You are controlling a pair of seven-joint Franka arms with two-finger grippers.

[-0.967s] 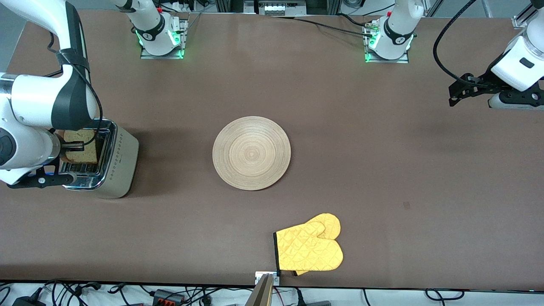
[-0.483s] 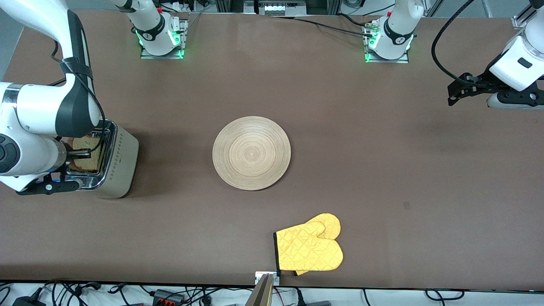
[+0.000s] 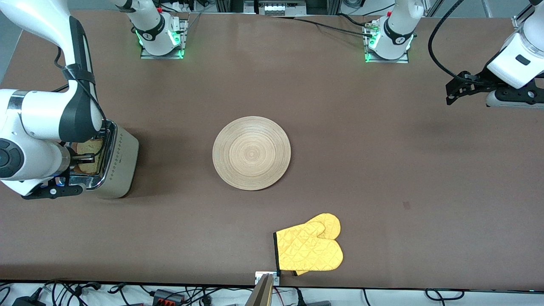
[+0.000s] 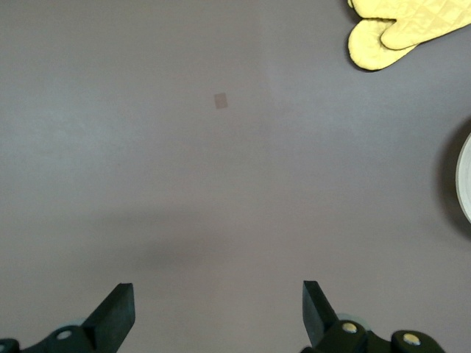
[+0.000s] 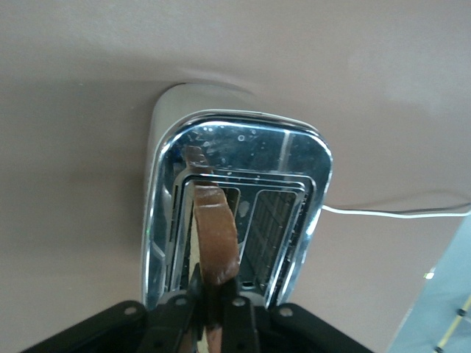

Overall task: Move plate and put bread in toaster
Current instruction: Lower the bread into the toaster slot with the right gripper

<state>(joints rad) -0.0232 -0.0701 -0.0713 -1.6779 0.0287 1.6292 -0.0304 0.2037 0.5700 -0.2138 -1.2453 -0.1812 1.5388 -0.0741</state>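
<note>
The toaster [image 3: 121,163] stands at the right arm's end of the table; its chrome top [image 5: 243,158] fills the right wrist view. My right gripper [image 3: 85,160] is shut on the bread [image 3: 90,148] and holds it edge-on, partly down in one toaster slot. In the right wrist view the dark crust [image 5: 215,235] runs from my gripper [image 5: 219,301] into the slot. The light-wood plate [image 3: 251,153] lies at the table's middle, bare. My left gripper [image 4: 218,316] is open and empty, high over the left arm's end of the table.
A yellow oven mitt [image 3: 309,247] lies near the table's front edge, nearer the camera than the plate; it also shows in the left wrist view [image 4: 401,33]. The toaster's white cord [image 5: 397,213] trails off over the table.
My right gripper has lowered the bread, from above the toaster down into the slot. The left arm has drifted slightly upward.
</note>
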